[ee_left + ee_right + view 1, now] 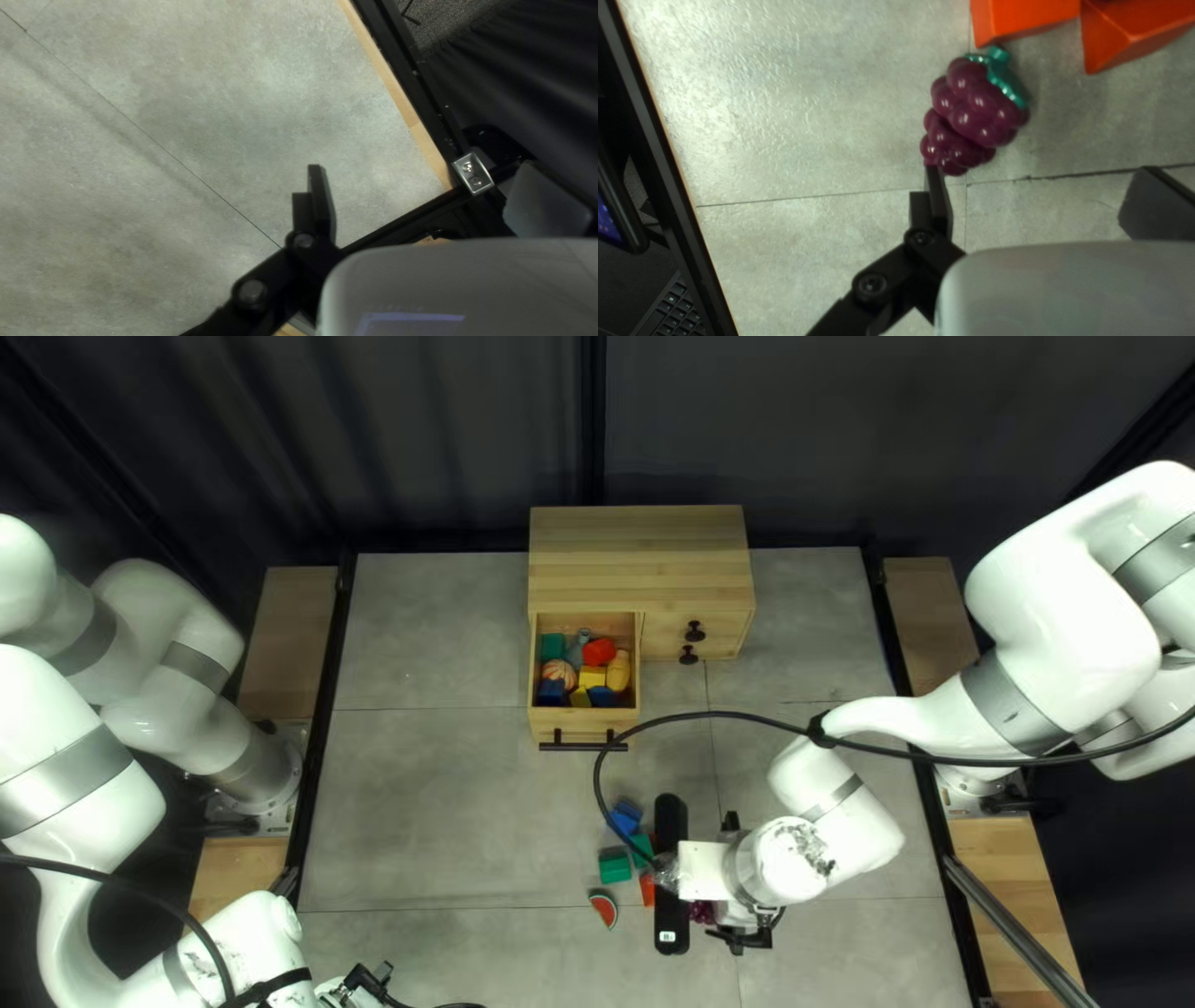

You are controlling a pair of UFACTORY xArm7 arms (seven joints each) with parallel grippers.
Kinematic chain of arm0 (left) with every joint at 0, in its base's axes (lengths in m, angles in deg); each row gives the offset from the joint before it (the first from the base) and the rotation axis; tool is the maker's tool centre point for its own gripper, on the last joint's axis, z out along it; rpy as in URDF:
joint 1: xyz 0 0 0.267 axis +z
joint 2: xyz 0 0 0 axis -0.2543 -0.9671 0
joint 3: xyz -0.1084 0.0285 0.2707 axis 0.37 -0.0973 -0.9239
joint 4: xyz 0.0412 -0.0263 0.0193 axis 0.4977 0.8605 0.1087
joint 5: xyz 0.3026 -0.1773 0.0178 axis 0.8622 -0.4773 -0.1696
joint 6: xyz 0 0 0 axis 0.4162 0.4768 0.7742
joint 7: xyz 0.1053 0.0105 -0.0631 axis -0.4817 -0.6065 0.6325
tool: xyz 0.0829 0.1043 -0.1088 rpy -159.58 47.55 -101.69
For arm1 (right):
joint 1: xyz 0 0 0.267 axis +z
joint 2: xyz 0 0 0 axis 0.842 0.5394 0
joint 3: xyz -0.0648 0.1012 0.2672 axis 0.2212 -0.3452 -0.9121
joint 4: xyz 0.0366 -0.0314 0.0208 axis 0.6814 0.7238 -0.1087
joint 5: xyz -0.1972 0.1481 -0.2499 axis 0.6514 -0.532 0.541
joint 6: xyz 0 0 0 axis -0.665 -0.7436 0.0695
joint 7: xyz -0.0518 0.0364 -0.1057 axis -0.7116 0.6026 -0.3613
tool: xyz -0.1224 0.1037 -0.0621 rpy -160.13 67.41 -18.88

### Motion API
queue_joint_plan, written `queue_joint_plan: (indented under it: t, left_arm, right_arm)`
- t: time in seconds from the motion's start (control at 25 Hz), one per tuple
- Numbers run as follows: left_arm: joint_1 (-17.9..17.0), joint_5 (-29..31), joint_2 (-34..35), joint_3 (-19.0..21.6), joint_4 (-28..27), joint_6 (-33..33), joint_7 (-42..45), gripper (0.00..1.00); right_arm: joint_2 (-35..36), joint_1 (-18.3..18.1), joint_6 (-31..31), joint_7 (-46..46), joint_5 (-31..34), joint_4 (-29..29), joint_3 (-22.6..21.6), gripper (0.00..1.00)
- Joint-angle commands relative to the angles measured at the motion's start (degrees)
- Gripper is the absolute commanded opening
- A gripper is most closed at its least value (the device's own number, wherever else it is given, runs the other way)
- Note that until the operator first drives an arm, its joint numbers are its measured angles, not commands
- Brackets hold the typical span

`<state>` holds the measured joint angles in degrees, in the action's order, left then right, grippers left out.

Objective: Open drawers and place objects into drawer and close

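Purple grapes [974,115] — teal leaf [1005,82]

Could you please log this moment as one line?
black left gripper: open; black right gripper: open, near glossy purple toy grapes; pale wooden drawer: open, holding colourful toys

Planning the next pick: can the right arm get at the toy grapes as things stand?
Probably yes: the right gripper is open, and the toy grapes lie ahead of it with nothing seen in the way. It may need a small shift first, since they lie off its middle.
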<state>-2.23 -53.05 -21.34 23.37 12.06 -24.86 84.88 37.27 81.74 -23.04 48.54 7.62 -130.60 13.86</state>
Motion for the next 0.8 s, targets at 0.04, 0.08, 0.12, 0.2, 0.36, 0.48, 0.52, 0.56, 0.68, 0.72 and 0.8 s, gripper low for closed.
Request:
queue_joint_plan:
  t: [0.04,0.08,0.12,0.2,0.36,0.48,0.52,0.56,0.68,0.72,0.8]
  left_arm:
    - [0.0,0.0,0.0,0.0,0.0,0.0,0.0,1.0]
    - [0.0,0.0,0.0,0.0,0.0,0.0,0.0,1.0]
    - [0.0,0.0,0.0,0.0,0.0,0.0,0.0,1.0]
    - [0.0,0.0,0.0,0.0,0.0,0.0,0.0,1.0]
    - [0.0,0.0,0.0,0.0,0.0,0.0,0.0,1.0]
    - [0.0,0.0,0.0,0.0,0.0,0.0,0.0,1.0]
    - [0.0,0.0,0.0,0.0,0.0,0.0,0.0,1.0]
    - [0.0,0.0,0.0,0.0,0.0,0.0,0.0,1.0]
    - [0.0,0.0,0.0,0.0,0.0,0.0,0.0,1.0]
    - [0.0,0.0,0.0,0.0,0.0,0.0,0.0,1.0]
    - [0.0,0.0,0.0,0.0,0.0,0.0,0.0,1.0]
  right_arm:
    - [1.47,-0.38,1.31,-1.23,-0.23,-1.08,-0.14,1.0]
    - [1.98,-0.59,1.81,-1.76,-0.46,-1.37,-0.22,1.0]
    - [2.44,-0.79,2.28,-2.25,-0.66,-1.58,-0.31,1.0]
    - [3.32,-1.25,3.43,-3.24,-1.14,-1.65,-0.5,1.0]
    - [3.92,-1.89,5.55,-4.3,-1.78,-0.72,-0.71,1.0]
    - [4.17,-2.11,6.57,-4.58,-2.03,-0.28,-0.78,1.0]
    - [4.4,-2.21,6.61,-4.82,-2.2,-0.53,-0.87,0.91]
    - [4.58,-2.29,6.61,-4.99,-2.3,-0.69,-0.93,0.81]
    - [5.25,-2.68,6.9,-5.84,-2.75,-1.07,-1.2,0.05]
    - [5.32,-2.72,6.95,-5.95,-2.81,-1.09,-1.23,0.05]
    - [5.02,-2.71,6.61,-6.0,-2.9,-1.09,-1.28,0.03]
